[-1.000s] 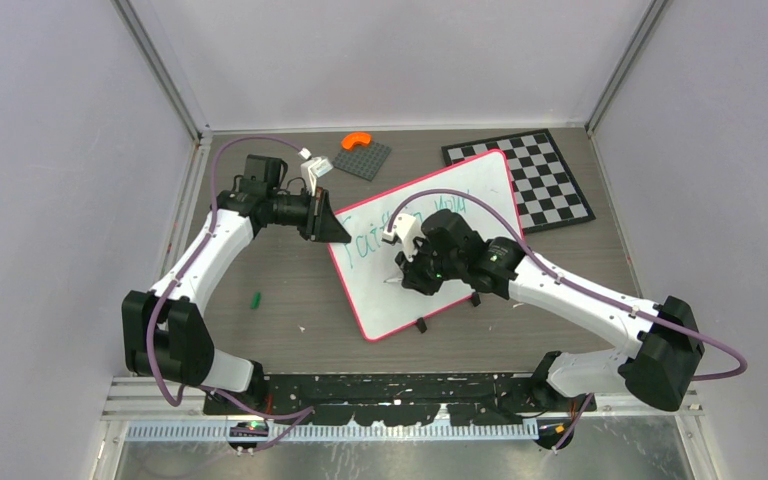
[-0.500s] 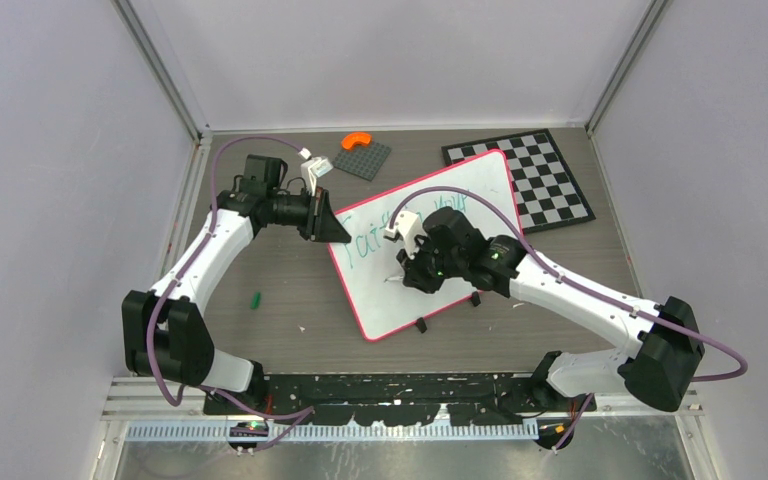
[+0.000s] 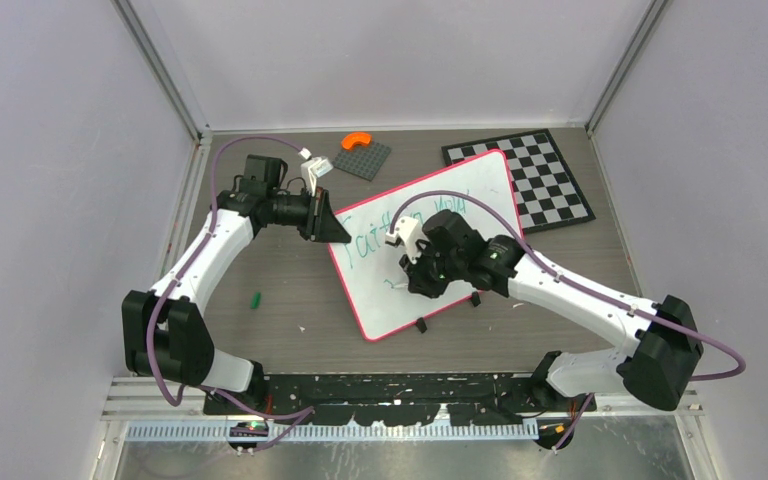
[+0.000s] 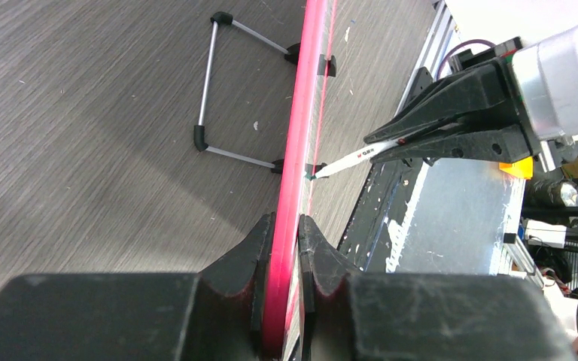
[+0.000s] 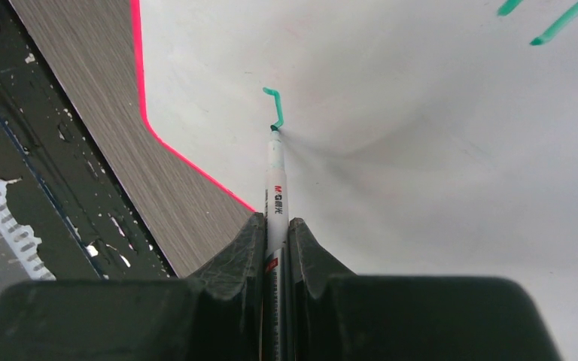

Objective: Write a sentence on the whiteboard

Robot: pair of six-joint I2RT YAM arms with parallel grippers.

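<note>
The whiteboard [image 3: 385,300] stands tilted on the table, white with a red-pink rim [image 4: 310,90]. My left gripper [image 3: 332,229] is shut on its left rim, and the left wrist view shows both jaws pinching it [image 4: 286,226]. My right gripper [image 3: 412,276] is shut on a white marker [image 5: 275,180] with its tip touching the board. A short green hook stroke [image 5: 275,104] sits at the tip. The sentence [image 3: 375,243] shows as green lettering above, partly hidden by my right arm. The marker also shows in the left wrist view [image 4: 354,157].
A black-and-white chessboard [image 3: 532,178] lies at the back right, just behind the whiteboard. A dark grey plate [image 3: 366,158] with an orange piece [image 3: 357,141] is at the back. A small green cap [image 3: 256,298] lies on the table left. The board's wire stand [image 4: 209,83] props it behind.
My right gripper shifted slightly with the marker, and a short green stroke appeared at its tip. The left arm and whiteboard have not moved.
</note>
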